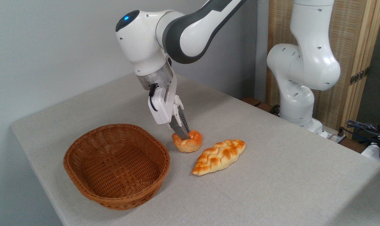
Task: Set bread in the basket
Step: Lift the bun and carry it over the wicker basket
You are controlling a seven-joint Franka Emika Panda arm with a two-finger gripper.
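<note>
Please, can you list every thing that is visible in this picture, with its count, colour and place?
basket: 1, brown wicker, front left of table, nothing in it.
round bun: 1, golden-orange, on table right of basket, under the gripper.
braided loaf: 1, golden, on table right of bun.
table: 1, grey cloth.
cables: several, dark, far right edge.
arm: 1, white and grey, reaching from upper right.
gripper: 1, fingers down on the bun's top; grip unclear.

Soft, even, bright light falls from above, leaving faint shadows under the basket [116,166] and braided loaf [218,156] and mild sheen on the robot arm [190,31]; focus sharp throughout.
</note>
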